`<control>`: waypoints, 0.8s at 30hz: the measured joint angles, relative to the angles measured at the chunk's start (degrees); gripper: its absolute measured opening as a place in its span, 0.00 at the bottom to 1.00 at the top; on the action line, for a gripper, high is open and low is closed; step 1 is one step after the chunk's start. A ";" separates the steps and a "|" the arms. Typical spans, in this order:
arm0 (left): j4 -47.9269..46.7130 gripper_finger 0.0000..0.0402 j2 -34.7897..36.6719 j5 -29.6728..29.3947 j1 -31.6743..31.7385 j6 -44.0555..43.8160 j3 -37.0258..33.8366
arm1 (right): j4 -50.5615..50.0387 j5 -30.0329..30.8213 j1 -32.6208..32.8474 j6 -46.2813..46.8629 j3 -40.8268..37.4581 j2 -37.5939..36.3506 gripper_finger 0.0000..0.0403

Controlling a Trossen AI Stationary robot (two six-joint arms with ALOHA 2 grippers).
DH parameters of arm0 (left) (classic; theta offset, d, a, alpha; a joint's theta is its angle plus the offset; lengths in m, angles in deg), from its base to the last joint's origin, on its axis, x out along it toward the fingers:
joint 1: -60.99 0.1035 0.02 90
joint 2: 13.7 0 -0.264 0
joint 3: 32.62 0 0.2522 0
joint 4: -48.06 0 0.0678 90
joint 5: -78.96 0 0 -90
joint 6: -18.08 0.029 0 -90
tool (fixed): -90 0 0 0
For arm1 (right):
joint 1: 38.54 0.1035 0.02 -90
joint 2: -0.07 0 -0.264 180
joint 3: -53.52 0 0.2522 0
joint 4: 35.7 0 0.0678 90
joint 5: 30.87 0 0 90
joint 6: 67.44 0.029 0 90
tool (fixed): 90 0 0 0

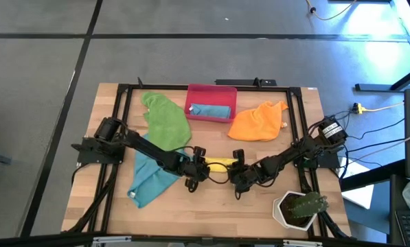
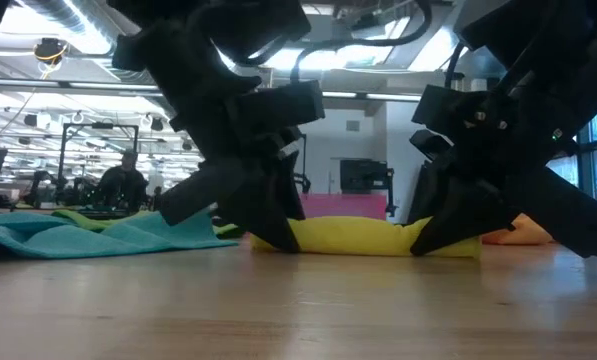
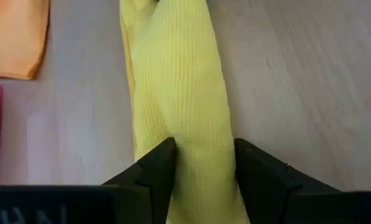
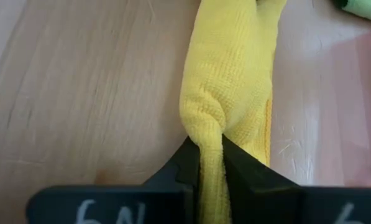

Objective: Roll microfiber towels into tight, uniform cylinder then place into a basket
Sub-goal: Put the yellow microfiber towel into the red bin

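A yellow microfiber towel [image 1: 220, 162], rolled into a long bundle, lies on the wooden table near its front middle. My left gripper [image 1: 203, 165] is at its left end and my right gripper [image 1: 236, 168] at its right end, the right one shut on it, the left one still closing. In the low view the roll [image 2: 363, 237] rests on the table between the two. The red-pink basket [image 1: 211, 103] stands at the far middle with a teal rolled towel [image 1: 210, 110] lying in it. Green [image 1: 167, 120], teal [image 1: 150, 180] and orange [image 1: 258, 122] towels lie loose on the table. My left gripper [image 3: 204, 152] has the roll's left end [image 3: 191, 146] between its two fingers, one on each long side. The roll is narrower there. The fingers slant down from the table's left and point along the roll, which lies on the table. My right gripper [image 4: 210, 146] pinches the roll's right end [image 4: 210, 130] between its two fingers, where the cloth is squeezed into a thin bunch of several layers. The fingers slant down from the table's right, along the roll. The roll lies on the table.
A white pot with a cactus-like plant [image 1: 301, 209] stands at the near right corner. A black frame [image 1: 191, 87] runs around the work area. Bare wood shows in front of the roll [image 2: 298, 310].
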 joint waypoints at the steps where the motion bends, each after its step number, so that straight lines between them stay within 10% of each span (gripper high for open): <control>1: 0.05 0.37 -0.44 -0.31 0.11 -0.01 0.14 | 0.00 -0.02 0.00 0.00 -0.02 0.02 0.09; 14: -1.90 0.03 1.00 -8.78 1.62 0.47 1.35 | -4.47 3.12 -2.32 -0.18 -0.33 -6.84 0.09; 24: -10.84 0.01 6.79 -14.87 6.56 8.46 6.72 | -7.98 3.91 -12.25 -8.72 -0.31 -20.69 0.09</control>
